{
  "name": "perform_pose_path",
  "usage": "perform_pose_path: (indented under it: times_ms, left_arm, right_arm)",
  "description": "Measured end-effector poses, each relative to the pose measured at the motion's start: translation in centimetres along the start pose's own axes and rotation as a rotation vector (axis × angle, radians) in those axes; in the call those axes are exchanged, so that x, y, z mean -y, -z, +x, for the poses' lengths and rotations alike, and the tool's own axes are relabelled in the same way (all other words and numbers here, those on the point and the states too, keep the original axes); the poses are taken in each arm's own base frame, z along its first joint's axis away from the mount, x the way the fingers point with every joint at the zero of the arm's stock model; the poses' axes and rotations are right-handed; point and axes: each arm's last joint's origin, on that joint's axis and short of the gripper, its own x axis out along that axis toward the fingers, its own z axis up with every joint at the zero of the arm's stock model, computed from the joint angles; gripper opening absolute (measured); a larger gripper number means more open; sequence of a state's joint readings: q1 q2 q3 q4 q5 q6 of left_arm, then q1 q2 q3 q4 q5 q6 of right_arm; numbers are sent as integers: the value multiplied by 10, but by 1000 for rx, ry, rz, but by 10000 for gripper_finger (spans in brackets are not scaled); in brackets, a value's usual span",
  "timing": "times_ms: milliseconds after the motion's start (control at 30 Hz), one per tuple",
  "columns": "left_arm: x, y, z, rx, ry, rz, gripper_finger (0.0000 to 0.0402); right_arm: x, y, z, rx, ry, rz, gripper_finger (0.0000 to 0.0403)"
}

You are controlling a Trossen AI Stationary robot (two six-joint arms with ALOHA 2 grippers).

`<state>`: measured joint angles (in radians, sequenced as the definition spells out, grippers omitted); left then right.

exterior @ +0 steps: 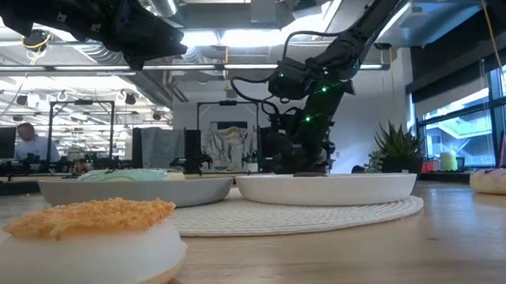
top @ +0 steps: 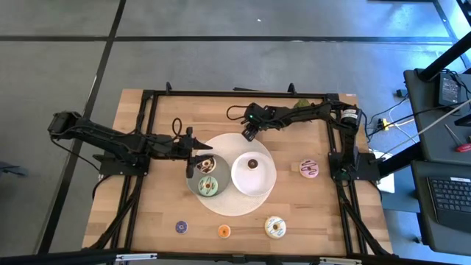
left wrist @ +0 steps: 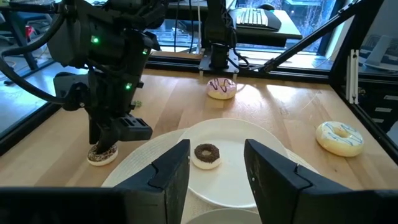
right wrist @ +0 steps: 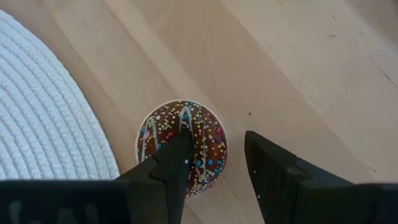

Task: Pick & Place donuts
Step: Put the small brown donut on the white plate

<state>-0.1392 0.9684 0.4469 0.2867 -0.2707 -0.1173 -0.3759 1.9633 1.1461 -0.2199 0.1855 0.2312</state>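
Note:
A chocolate donut with sprinkles (right wrist: 205, 155) lies flat on the wood near the table's far edge, beside the round placemat (top: 228, 206). My right gripper (right wrist: 217, 134) is open and points down over it. My left gripper (left wrist: 217, 149) hangs open over the grey plate (top: 193, 188), holding nothing. That plate carries a green donut (top: 209, 186) and a brown-and-white one (top: 206, 163). A mini brown donut (left wrist: 206, 155) sits on the white plate (top: 239, 188). On the bare wood are a pink donut (top: 308, 168), a cream donut (top: 274, 227), an orange mini (top: 224, 231) and a purple mini (top: 182, 227). My right gripper comes at the chocolate donut from above, slanting down. One finger (right wrist: 177, 155) stands over the donut's middle and the other (right wrist: 267, 168) outside its rim. I cannot tell whether either finger touches it. The donut lies flat on the table.
Both plates stand side by side on the white woven placemat at the table's middle. A black frame (top: 147, 110) runs round the tabletop. A small green plant (exterior: 397, 148) stands at the far right.

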Motion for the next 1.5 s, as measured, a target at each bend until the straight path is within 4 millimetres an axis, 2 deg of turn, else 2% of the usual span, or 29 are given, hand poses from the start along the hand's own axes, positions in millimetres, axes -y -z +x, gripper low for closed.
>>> perform_pose_path:
  times_ms: [433,600,767,933,1133,1333,1500]
  left_arm:
    - [0,0,0,0,0,0,150]
    - [0,0,0,0,-1,0,147]
    - [0,0,0,0,0,0,146]
    - [0,0,0,1,-1,0,150]
    - [0,0,0,1,-3,0,148]
    - [-1,0,0,6,-46,0,146]
    - [-1,0,0,6,-51,0,150]
  right_arm:
    - [0,1,0,-4,-7,-42,48]
    - [0,1,-2,-6,-4,-84,36]
    - [-10,1,-22,-5,-13,-117,42]
    - [-35,8,-53,-24,-57,-191,43]
    - [-83,33,-88,-53,-126,-265,44]
    - [-129,64,-110,-55,-175,-301,44]
    - [-150,83,-123,-59,-199,-275,44]
